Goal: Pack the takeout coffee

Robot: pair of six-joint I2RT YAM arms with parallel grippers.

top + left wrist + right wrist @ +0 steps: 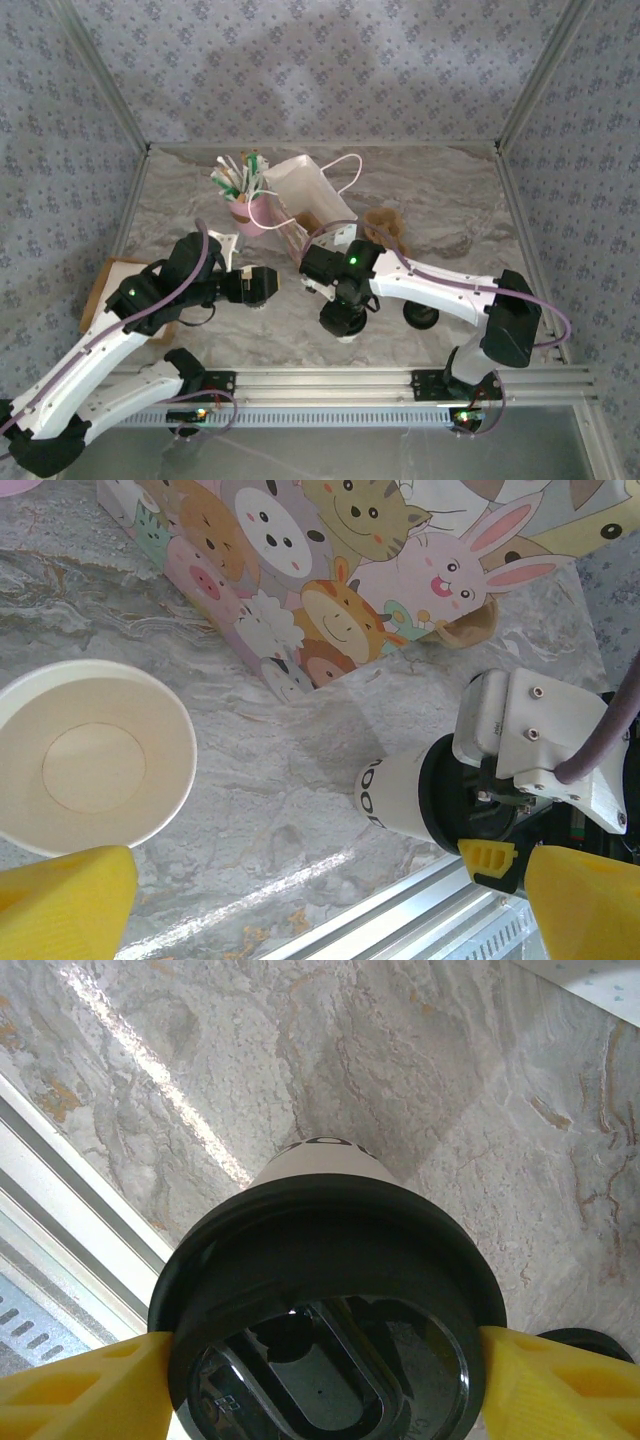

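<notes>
Near the table's front edge, a lidded cup (318, 1230) is clamped at its rim by the right gripper (322, 1385). The left gripper (325, 905) is spread beside an open cup (93, 755). Upright transfer into the bag (330, 570) is likely required next.

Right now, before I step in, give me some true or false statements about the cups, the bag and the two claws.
1. The right claw grips the lidded cup by its black lid. True.
2. The left claw is shut on the lidless white cup. False: it is open, and that cup stands unheld on the table.
3. The lidless white cup is full of coffee. False: it is empty.
4. The bag is printed with cartoon animals. True.
5. The pink cup sits inside the bag. False: it stands on the table beside it.
</notes>
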